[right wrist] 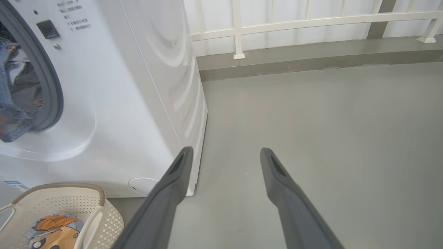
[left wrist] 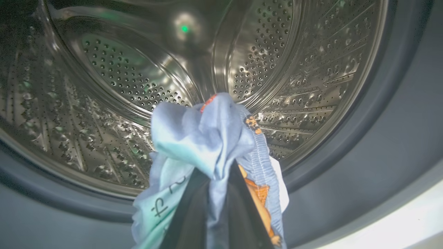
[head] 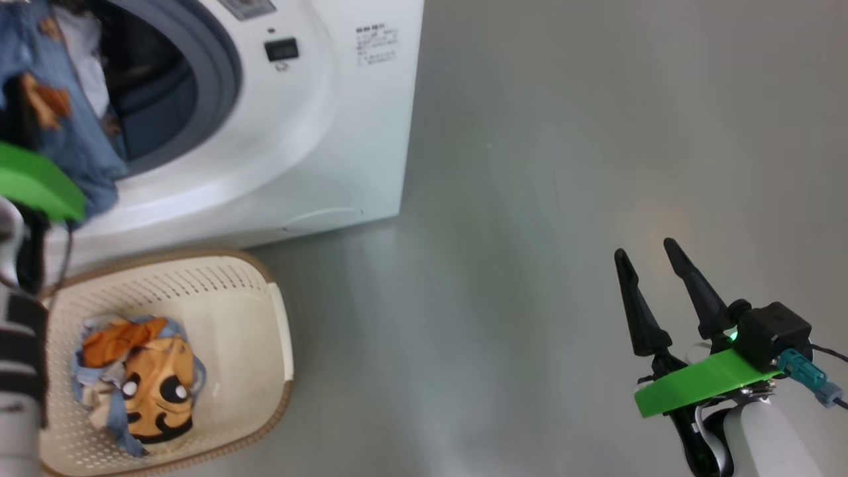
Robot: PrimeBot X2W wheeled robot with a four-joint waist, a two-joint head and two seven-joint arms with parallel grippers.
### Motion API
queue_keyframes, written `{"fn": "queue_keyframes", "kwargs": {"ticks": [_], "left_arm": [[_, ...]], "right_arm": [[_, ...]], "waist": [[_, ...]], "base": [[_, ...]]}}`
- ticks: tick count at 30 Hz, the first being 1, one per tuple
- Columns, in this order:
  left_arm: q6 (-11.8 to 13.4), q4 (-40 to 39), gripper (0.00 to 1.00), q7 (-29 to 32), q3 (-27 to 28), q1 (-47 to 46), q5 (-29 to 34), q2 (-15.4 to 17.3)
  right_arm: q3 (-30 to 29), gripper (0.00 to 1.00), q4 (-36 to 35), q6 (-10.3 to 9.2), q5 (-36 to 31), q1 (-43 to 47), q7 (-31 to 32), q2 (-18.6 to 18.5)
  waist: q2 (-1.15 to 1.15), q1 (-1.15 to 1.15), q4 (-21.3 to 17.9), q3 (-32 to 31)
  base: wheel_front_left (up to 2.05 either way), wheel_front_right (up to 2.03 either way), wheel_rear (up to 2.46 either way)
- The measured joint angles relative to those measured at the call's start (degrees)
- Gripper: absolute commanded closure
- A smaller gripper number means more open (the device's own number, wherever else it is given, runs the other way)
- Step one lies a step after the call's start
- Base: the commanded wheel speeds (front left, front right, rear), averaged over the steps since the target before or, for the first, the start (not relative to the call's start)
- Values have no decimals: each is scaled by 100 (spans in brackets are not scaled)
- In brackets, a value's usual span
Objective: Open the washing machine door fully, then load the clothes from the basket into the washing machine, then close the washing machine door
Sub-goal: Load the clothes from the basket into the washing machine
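Observation:
The washing machine (head: 331, 146) stands at the upper left, its round opening ringed by a grey gasket (head: 222, 73). The washing machine door is out of view. My left gripper (left wrist: 216, 176) is shut on a light blue printed garment (left wrist: 200, 135), held just in front of the steel drum (left wrist: 131, 76). That garment (head: 66, 132) hangs across the opening's left side. The cream basket (head: 281, 331) sits on the floor below the machine, with orange and blue clothes (head: 146, 371) bunched at its left. Far to the right, my right gripper (head: 644, 248) is open over bare floor.
Grey floor (head: 530, 199) stretches to the right of the machine. In the right wrist view, a low kerb and white railing (right wrist: 311, 22) close off the back, and the basket (right wrist: 62, 186) stands against the machine's front lower corner.

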Motion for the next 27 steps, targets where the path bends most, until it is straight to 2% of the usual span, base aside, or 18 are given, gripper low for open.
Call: {"fn": "queue_keyframes", "kwargs": {"ticks": [13,19,24,27], "left_arm": [[-1,939,100,375,-202,-1829,-123,226],[9,1241,100,52,-411,-2429,-32,245],[272,971,100,-366,-548,-2624,241,297],[438,154,100,-386,-561,-2633,402,293]], "right_arm": [[-75,0,-223,0,0,-226,0,114],[-174,0,-357,0,0,-232,0,168],[-163,0,-381,0,1,-339,0,224],[-163,0,-387,0,1,-344,0,258]], "waist": [[0,0,-142,1142],[0,0,-99,1734],[0,0,-64,2019],[0,0,-55,2113]], "base": [[0,0,0],[0,0,0],[0,0,0],[0,0,0]]}}
